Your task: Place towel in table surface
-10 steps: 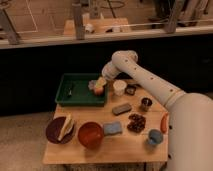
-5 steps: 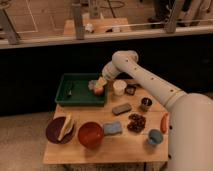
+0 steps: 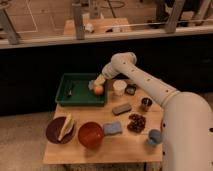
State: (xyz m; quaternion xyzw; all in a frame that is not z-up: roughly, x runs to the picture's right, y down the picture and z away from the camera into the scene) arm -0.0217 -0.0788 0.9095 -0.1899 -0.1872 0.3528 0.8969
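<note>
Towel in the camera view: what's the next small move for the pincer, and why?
Probably ease the pincer down over the towel and close on it. The pincer hangs open at the right end of the green tray, right by the apple, and the pale cloth lump does not look gripped yet. It is not yet on the table surface.

An apple [image 3: 99,90] was seen at the right end of a green tray [image 3: 65,91]. A white cup [image 3: 119,87] was set just right of the tray. Nearer the camera were laid a grey block [image 3: 121,108], a metal cup [image 3: 145,104], a blue sponge [image 3: 112,128], a red bowl [image 3: 91,135], a blue cup [image 3: 154,137] and a plate [image 3: 54,132] bearing a banana [image 3: 66,126].
</note>
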